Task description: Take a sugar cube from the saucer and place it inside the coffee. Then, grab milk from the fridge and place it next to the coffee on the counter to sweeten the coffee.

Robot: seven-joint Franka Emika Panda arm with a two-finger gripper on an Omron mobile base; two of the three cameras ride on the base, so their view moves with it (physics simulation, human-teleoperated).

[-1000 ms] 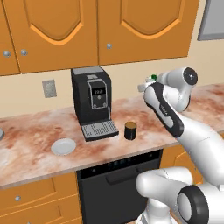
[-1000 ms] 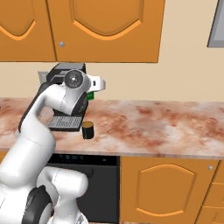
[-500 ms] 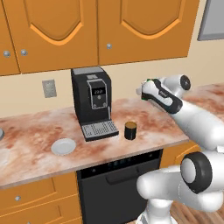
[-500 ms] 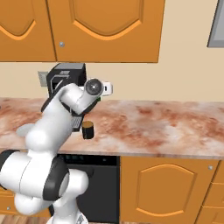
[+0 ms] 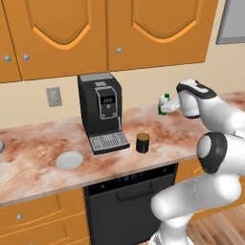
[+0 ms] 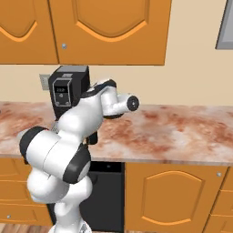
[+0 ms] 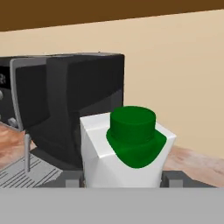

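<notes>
1. Milk [image 5: 164, 104] is in your gripper [image 5: 170, 106] right now. You can see the small white carton with the green top at right of middle in the left base view, up in the air above the counter [image 5: 43, 143].
2. In the hand view the milk [image 7: 127, 148] sits low in the middle, with a dark finger tip [image 7: 175, 178] pressed on each side. So the jaws are closed part way around the carton and are holding it.
3. That means the fetching part looks done. I think you already got the milk out of the fridge.
4. The saucer [image 5: 70, 160] sits at lower left in the left base view. I cannot make out a sugar cube on it, so the cube may be in the cup already, but it is too small to be sure.
5. The coffee [image 5: 142, 142] stands near the middle of that view, just right of the coffee machine [image 5: 101, 111].
6. What is left, I think: bring the milk down and set it on the counter beside the cup, then let go.
7. The counter is red-brown and cream stone, with bare room to the right of the cup.
8. Orange cupboards [image 5: 95, 33] hang along the top, and a dark oven [image 5: 129, 201] sits below the counter.
</notes>
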